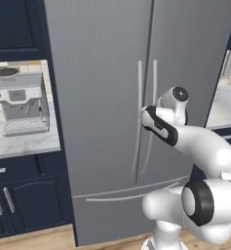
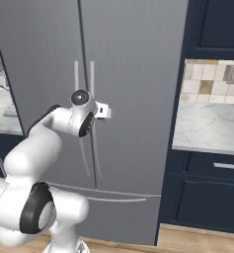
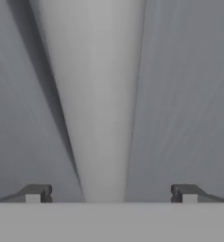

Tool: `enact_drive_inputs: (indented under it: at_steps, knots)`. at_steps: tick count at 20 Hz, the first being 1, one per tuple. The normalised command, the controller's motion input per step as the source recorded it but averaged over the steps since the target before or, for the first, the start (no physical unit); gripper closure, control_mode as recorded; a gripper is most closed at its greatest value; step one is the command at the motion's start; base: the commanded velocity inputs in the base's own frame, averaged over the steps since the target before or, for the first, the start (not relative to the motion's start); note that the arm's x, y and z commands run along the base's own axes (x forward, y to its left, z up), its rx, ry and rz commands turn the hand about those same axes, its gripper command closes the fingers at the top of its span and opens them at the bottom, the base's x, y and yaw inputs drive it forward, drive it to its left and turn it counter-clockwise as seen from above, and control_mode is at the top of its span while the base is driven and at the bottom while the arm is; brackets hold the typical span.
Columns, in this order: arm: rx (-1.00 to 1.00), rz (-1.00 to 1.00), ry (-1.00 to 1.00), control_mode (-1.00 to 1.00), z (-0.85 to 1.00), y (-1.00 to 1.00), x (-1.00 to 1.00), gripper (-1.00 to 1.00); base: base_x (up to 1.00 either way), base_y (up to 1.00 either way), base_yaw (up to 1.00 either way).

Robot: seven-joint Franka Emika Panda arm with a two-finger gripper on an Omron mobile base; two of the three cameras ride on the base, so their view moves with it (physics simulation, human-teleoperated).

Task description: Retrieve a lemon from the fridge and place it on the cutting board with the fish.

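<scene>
The grey steel fridge (image 1: 102, 73) (image 2: 133, 59) stands right before me with both doors shut and its two long curved handles (image 2: 91, 79) side by side at the middle seam. My gripper (image 2: 104, 111) (image 3: 111, 194) is up against the doors at handle height. In the hand view it is open, and one handle (image 3: 101, 94) runs up between the two dark fingertips (image 3: 38, 193) without touching them. The lemon, the cutting board and the fish are out of view.
A grey coffee machine (image 1: 19, 102) sits on the marble counter (image 1: 24, 141) left of the fridge. Another marble counter (image 2: 207, 128) lies to the right, over navy cabinets (image 2: 207, 197). The fridge's bottom drawer (image 1: 112, 215) is shut. Wooden floor runs below.
</scene>
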Motion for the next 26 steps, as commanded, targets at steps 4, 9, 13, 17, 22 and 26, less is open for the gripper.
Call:
enact_drive_inputs:
  at_steps: [4, 9, 13, 17, 22, 26]
  knots:
    - [0.01, 0.00, -0.05, -1.00, -0.19, 0.00, 0.24, 1.00, 0.00, 0.00, 0.00]
    - [0.01, 0.03, -0.01, -1.00, 0.00, 0.00, 0.05, 1.00, 0.00, 0.00, 0.00]
    - [0.00, 0.00, 0.00, -1.00, 0.06, -0.15, -0.36, 1.00, 0.00, 0.00, 0.00]
    - [0.00, 0.01, 0.00, -1.00, 0.36, -0.38, -0.97, 1.00, 0.00, 0.00, 0.00]
    - [0.00, 0.06, 0.00, -1.00, 0.38, -0.83, -1.00, 1.00, 0.00, 0.00, 0.00]
    - [0.07, 0.07, 0.03, -1.00, 0.25, -1.00, -1.00, 1.00, 0.00, 0.00, 0.00]
